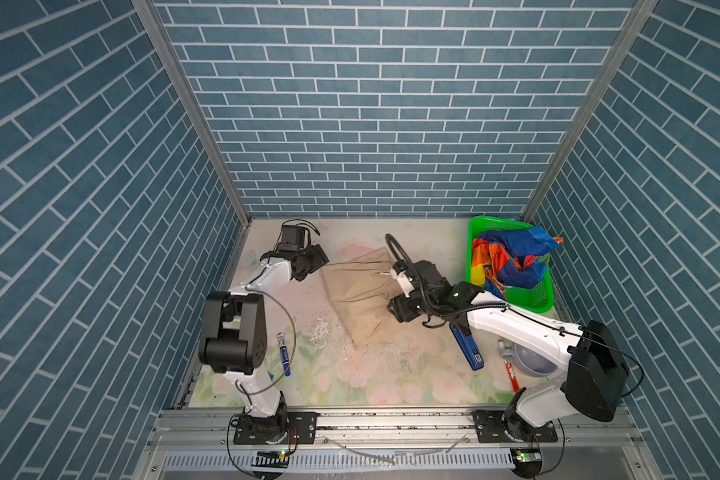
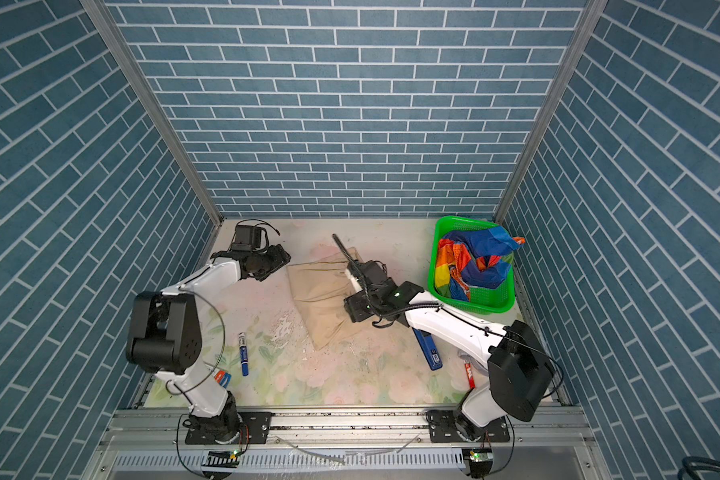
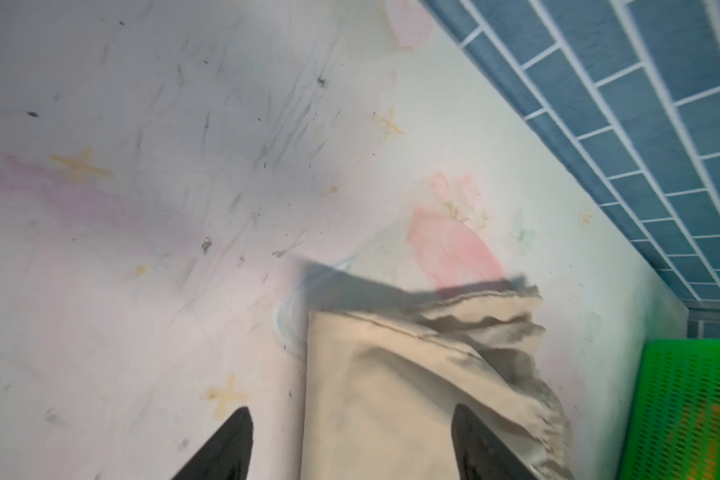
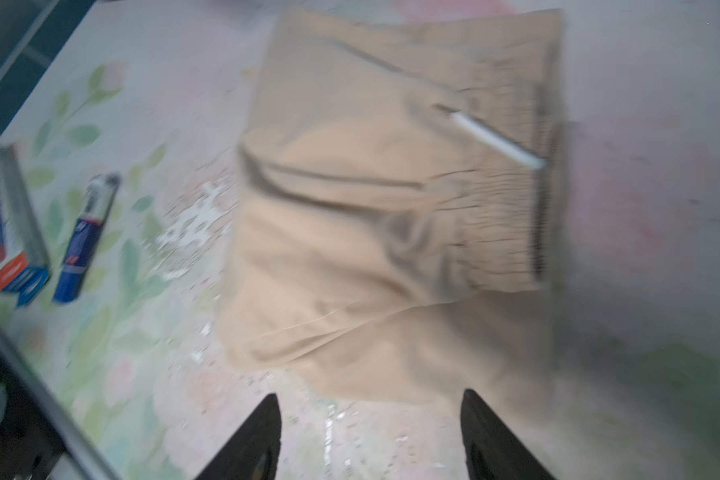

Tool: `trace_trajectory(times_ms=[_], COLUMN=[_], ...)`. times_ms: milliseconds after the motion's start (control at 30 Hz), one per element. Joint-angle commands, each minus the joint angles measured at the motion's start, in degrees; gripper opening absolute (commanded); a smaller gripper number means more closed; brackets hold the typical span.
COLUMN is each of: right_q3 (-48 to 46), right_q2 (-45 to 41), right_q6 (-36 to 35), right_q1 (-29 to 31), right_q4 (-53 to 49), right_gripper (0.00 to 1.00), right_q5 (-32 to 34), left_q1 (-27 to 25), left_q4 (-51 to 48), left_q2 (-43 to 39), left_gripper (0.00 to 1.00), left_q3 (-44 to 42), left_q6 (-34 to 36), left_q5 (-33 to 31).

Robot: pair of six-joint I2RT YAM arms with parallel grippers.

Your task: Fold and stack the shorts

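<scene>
Near the beige shorts (image 1: 358, 291) lies a blue marker (image 1: 283, 353) (label illegible).

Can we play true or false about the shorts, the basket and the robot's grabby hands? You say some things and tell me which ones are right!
1. The rainbow shorts are in the green basket. True.
2. The beige shorts are in that basket too. False: they lie on the table, outside the basket.
3. The left gripper and the right gripper are both open. True.
4. The blue marker lies on top of the beige shorts. False: it lies on the table near the left arm, apart from the shorts.
</scene>
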Motion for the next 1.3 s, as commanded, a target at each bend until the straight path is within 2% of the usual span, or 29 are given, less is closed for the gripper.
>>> trace_trajectory(times_ms=[0,200,433,500,533,600,633,833,1033,1200,1267], right_q3=[3.83,6.96,13.6,14.77,15.02,14.5,13.73,7.76,5.34,4.75,4.08], right_q2=[4.45,11.66,20.32,22.43,23.4,24.4,24.62,24.34,25.31,19.44,15.72], right_q6=[2.26,5.07,5.84,6.51,6.72,7.26,7.35,7.88,7.89,5.9,4.9], right_q1=[-5.21,-8.36,-9.62,-9.98,-10.1,-10.21,-10.27,-10.71,-10.69,-10.65,-10.48], right_q4=[-4.85,3.34,4.78,4.08,3.57,3.12,3.12,3.16,4.16,3.15,2.79], right_gripper=[0.7,0.62,0.6,0.51,0.43,0.13,0.02,0.0,0.0,0.0,0.0], right_q5=[-2.19,-8.88,-5.56,-4.83,-4.4,-4.06,-2.65,1.82,2.33,6.77,9.23], left_q1=[-0.64,-2.69,-5.38,-5.7,-5.71,-5.71,-5.71,-5.88,-6.72,-7.6,-7.77], left_q4=[-1.81,2.84,5.58,6.07,6.42,6.8,6.95,7.75,8.66,10.5,11.41], left_q2=[-4.95,-8.54,-7.98,-8.42,-8.58,-8.86,-9.01,-8.37,-7.98,-7.91,-7.53], left_gripper=[0.79,0.77,0.76,0.77,0.77,0.78,0.78,0.79,0.8,0.83,0.8], left_q3=[-6.58,-17.59,-22.01,-22.96,-23.43,-24.04,-24.18,-24.2,-24.45,-25.49,-26.15], left_q6=[0.15,-1.92,-3.46,-3.98,-4.3,-4.52,-4.6,-4.87,-5.7,-6.52,-6.89], left_q5=[-1.35,1.76,3.01,2.84,2.9,3.11,3.22,4.11,5.05,6.17,6.46])
